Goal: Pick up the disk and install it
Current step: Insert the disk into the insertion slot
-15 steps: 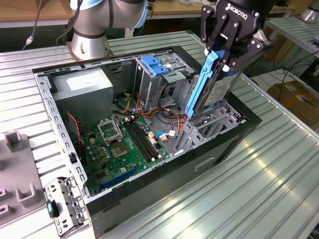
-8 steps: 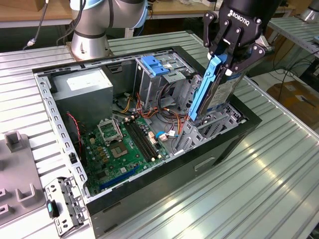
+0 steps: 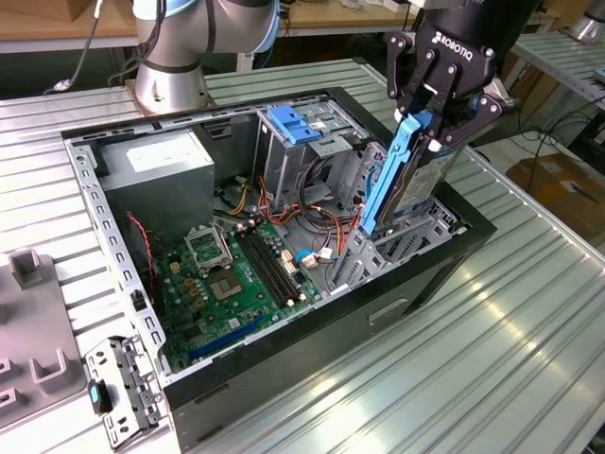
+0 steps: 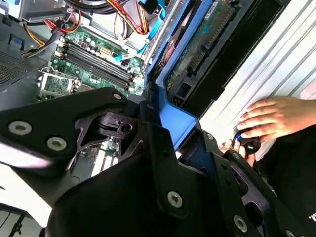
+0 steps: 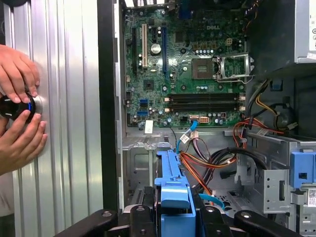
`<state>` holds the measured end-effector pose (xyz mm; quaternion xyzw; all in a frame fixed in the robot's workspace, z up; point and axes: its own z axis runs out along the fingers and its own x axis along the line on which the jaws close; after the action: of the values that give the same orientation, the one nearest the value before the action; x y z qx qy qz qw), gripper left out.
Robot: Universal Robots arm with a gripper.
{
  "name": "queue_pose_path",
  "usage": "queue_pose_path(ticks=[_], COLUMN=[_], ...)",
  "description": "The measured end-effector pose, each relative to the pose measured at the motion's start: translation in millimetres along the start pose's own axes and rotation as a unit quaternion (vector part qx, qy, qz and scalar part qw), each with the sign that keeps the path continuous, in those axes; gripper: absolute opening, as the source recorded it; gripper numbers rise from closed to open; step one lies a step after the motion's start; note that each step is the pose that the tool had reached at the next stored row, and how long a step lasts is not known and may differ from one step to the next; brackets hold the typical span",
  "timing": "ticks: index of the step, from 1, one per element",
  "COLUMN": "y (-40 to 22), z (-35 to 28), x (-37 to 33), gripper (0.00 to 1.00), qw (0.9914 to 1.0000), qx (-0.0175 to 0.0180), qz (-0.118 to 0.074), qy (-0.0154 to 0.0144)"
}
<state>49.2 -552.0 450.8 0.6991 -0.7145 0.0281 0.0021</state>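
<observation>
Robot pincer clamped on the disk above an open computer case.
The disk hangs on edge, tilted, gripped at its upper end, its lower end at the mouth of the metal bay by the case's front. I judge its blue rails must line up squarely with the bay's guides before any push.

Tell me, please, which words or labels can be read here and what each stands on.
Hand: white maker's lettering on its body, a brand name, left unquoted.
Disk, held by the hand: no print readable.
Power supply: white sticker, print too small to read.
Motherboard: white markings, too small to read.
</observation>
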Motion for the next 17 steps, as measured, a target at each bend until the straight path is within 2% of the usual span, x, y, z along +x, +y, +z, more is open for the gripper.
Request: queue_pose_path(ticks=[7,17], y=[0.1,-0.3], z=[4.1,10.5], x=[0.0,-0.1], gripper=[0.37,0.37], qw=[1.0,1.0], qx=[-0.0018,-0.0023], qz=[0.0,0.0], qy=[0.0,0.0001])
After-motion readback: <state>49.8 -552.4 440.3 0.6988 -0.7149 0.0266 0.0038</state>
